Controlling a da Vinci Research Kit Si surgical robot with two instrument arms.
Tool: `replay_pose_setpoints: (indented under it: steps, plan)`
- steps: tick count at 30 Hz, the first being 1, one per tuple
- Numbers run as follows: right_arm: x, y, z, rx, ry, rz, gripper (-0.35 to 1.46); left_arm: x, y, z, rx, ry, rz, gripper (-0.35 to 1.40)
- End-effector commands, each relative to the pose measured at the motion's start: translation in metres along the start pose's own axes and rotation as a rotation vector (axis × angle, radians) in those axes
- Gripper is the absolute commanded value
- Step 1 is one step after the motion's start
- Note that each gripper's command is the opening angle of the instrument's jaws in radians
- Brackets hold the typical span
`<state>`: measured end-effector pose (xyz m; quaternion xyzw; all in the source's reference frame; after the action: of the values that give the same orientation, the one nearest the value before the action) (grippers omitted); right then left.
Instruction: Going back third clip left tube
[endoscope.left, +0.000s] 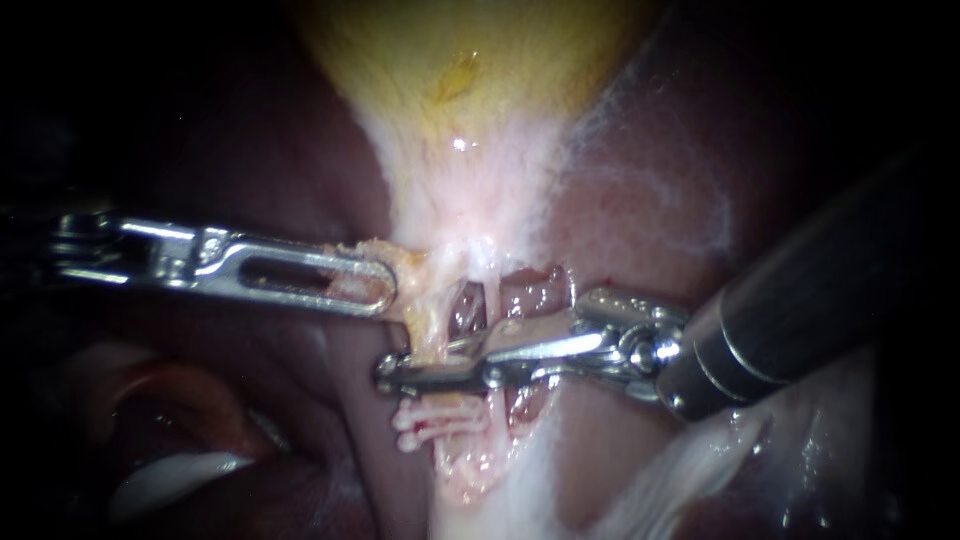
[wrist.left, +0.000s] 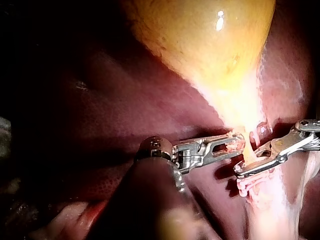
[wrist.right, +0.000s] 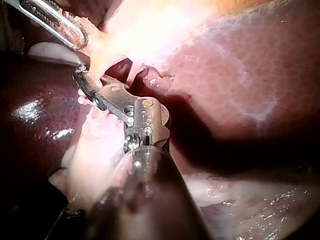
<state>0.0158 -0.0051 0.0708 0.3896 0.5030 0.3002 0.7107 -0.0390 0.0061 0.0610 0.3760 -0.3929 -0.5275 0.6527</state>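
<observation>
My right instrument (endoscope.left: 400, 375) is lying across the left tube (endoscope.left: 430, 325), its hand standing slightly open just above the pale clips (endoscope.left: 435, 420). My left instrument (endoscope.left: 380, 290) is gripping tissue (endoscope.left: 405, 270) below the gallbladder (endoscope.left: 470, 80). If I am pulling back askew, I am risking snagging a clip or tearing the stretched tube.

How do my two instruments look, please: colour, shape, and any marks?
The left instrument is bright silver metal; its end effector is long, flat and round-tipped, with an oval slot. The right instrument has a dark glossy round shaft with thin pale rings, then a silver jointed wrist. No cables show.
</observation>
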Motion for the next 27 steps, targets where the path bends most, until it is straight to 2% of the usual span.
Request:
replay_pose_setpoints:
  steps: [1, 4, 5, 6, 7, 10, 19, 27]
  plan:
    - [0.0000, 0.0000, 0.0001, 0.001, -0.001, 0.001, -0.35, 0.0000, 0.0000, 0.0000, 0.000, 0.000, 0.000, -0.35]
    - [-0.0001, 0.0000, 0.0002, 0.012, 0.012, -0.024, -0.35, 0.0000, 0.0000, 0.0000, 0.000, 0.000, 0.000, -0.35]
    - [-0.0001, 0.0000, 0.0002, 0.019, 0.017, -0.048, -0.15, 0.0000, 0.0000, 0.0000, 0.000, 0.000, 0.000, -0.35]
    - [-0.0001, 0.0000, 0.0003, 0.020, 0.019, -0.066, -0.06, 0.0000, 0.0000, 0.0000, 0.000, 0.000, 0.000, -0.35]
    - [0.0000, 0.0000, 0.0004, 0.022, 0.023, -0.107, 0.12, 0.0000, 0.0000, 0.0000, 0.000, 0.000, 0.000, -0.35]
    - [0.0003, 0.0003, 0.0010, 0.020, 0.036, -0.177, 0.40, 0.0001, 0.0001, -0.0001, 0.000, 0.000, 0.001, -0.35]
    - [-0.0002, 0.0006, 0.0016, 0.009, 0.042, -0.282, 0.50, 0.0001, 0.0001, -0.0002, 0.000, 0.001, 0.001, -0.35]
    - [-0.0005, 0.0004, -0.0017, -0.003, 0.042, -0.361, 0.50, 0.0002, 0.0003, -0.0003, 0.001, 0.001, 0.002, -0.35]
